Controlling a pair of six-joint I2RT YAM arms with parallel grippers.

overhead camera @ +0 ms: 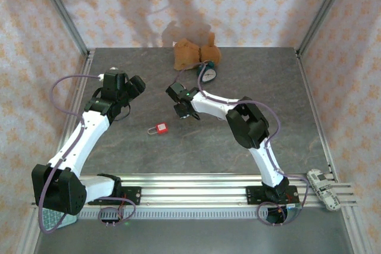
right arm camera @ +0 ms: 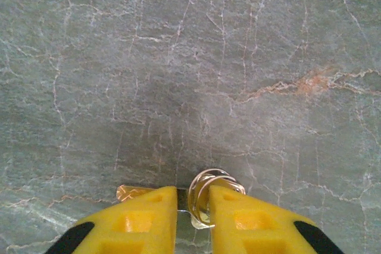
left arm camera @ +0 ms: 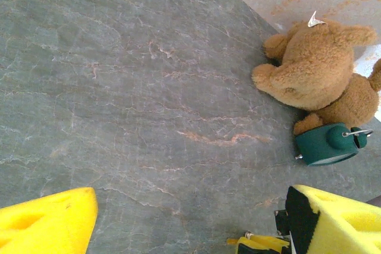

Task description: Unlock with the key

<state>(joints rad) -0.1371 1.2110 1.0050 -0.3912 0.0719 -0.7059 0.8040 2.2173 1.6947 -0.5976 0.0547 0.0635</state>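
A small red padlock (overhead camera: 161, 128) lies flat on the grey stone table, between the two arms. My right gripper (overhead camera: 181, 110) is low over the table just up and right of the padlock. In the right wrist view its yellow fingers (right arm camera: 143, 221) stand close together, over the key (right arm camera: 136, 193), whose brass blade pokes out to the left. The key's wire ring (right arm camera: 211, 190) lies on the table below the narrow gap, partly under the right finger. My left gripper (overhead camera: 134, 87) hovers further left, open and holding nothing, its yellow pads (left arm camera: 50, 221) far apart over bare table.
A brown teddy bear (overhead camera: 193, 55) sits at the back edge with a green alarm clock (overhead camera: 207, 74) lying in front of it; both appear in the left wrist view as the bear (left arm camera: 315, 69) and the clock (left arm camera: 327, 144). A white object (overhead camera: 324, 188) rests on the rail at the near right.
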